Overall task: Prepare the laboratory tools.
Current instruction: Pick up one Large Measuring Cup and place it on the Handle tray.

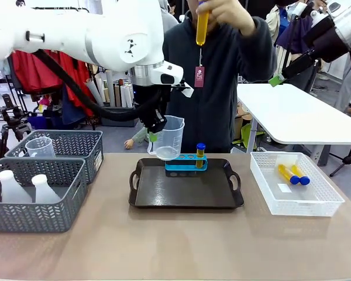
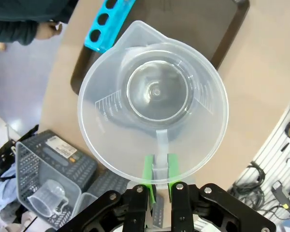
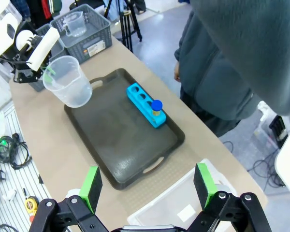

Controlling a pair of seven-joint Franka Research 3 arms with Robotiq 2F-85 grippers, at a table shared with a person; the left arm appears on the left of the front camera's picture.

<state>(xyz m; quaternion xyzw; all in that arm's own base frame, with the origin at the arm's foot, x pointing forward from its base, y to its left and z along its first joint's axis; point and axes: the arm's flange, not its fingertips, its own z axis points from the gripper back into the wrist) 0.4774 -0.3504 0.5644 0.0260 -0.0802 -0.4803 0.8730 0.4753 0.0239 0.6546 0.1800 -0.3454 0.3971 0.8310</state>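
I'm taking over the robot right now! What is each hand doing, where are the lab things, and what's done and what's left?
Left gripper: shut on the clear beaker's handle, holding it over the tray's far-left corner.
Right gripper: open, empty, high above the table's right side.
Person's hand: holds up one raised tube.
Racked tube: stands in the blue rack on the tray.
Two loose tubes: lie in the white basket.
Two flasks: in the near grey basket.
Done: one tube racked. Left, probably: set the beaker down, rack three tubes, bring a flask.
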